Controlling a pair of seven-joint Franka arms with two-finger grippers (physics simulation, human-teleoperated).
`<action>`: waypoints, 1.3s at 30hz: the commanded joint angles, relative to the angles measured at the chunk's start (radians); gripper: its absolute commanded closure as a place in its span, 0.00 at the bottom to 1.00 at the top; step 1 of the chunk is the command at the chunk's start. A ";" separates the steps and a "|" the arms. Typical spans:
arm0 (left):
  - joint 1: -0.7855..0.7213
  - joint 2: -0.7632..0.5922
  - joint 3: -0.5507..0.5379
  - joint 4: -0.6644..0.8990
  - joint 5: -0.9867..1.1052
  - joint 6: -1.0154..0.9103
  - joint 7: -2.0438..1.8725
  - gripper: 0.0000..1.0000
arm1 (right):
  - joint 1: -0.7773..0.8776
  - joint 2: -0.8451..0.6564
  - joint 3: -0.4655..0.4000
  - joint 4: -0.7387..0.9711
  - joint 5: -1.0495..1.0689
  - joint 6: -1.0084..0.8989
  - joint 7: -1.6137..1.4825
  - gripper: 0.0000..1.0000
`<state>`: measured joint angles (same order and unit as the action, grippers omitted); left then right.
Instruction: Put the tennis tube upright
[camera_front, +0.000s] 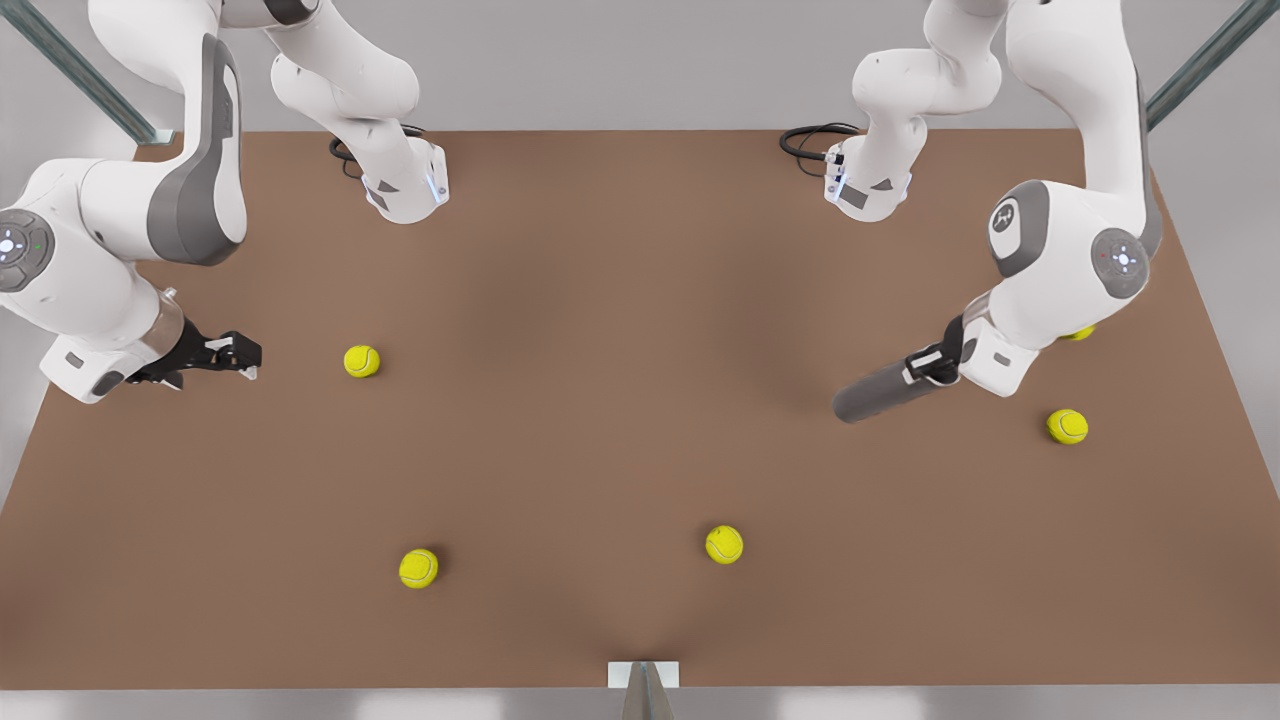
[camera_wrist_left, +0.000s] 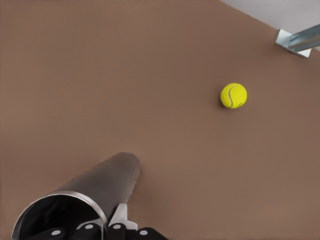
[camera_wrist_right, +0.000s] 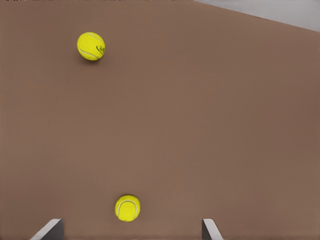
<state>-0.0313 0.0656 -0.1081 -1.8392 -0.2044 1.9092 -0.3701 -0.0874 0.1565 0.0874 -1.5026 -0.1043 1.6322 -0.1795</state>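
The tennis tube (camera_front: 885, 391) is held off the brown table (camera_front: 620, 330) at the front view's right, pinched near its hollow end by the left end effector (camera_front: 932, 366), whose fingers are closed against the tube's wall. The tube is tilted, its closed end pointing down toward the table and toward the front view's left, its open end raised by the wrist. In the left wrist view the tube (camera_wrist_left: 87, 197) is seen as a smooth matte grey cylinder with a thin pale rim around a dark hollow mouth, the black finger links sitting at that rim. A fuzzy yellow tennis ball (camera_wrist_left: 233, 95) lies well apart from it on the table. The right end effector (camera_front: 235, 353) is held low at the front view's left, near another ball (camera_front: 361, 361), waiting; its pale fingertips (camera_wrist_right: 49, 230) are spread wide with nothing between them. Two more balls (camera_front: 418, 568) (camera_front: 724, 544) lie toward the near edge, and one (camera_front: 1067, 426) lies just beyond the tube-holding arm.
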 joint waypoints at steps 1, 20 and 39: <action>-0.004 0.003 0.001 0.000 0.071 0.002 0.000 0.79 | 0.000 0.000 0.000 0.001 0.000 0.000 0.000 0.00; -0.010 0.126 0.002 0.028 0.209 0.027 -0.004 0.79 | -0.002 -0.005 0.000 0.022 0.002 -0.015 -0.002 0.00; -0.016 0.184 0.002 0.046 0.211 0.028 -0.004 0.01 | 0.029 0.009 0.002 0.021 0.002 -0.011 -0.002 0.00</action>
<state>-0.0477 0.2509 -0.1058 -1.7905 0.0092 1.9376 -0.3739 -0.0599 0.1680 0.0889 -1.4818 -0.1019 1.6228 -0.1810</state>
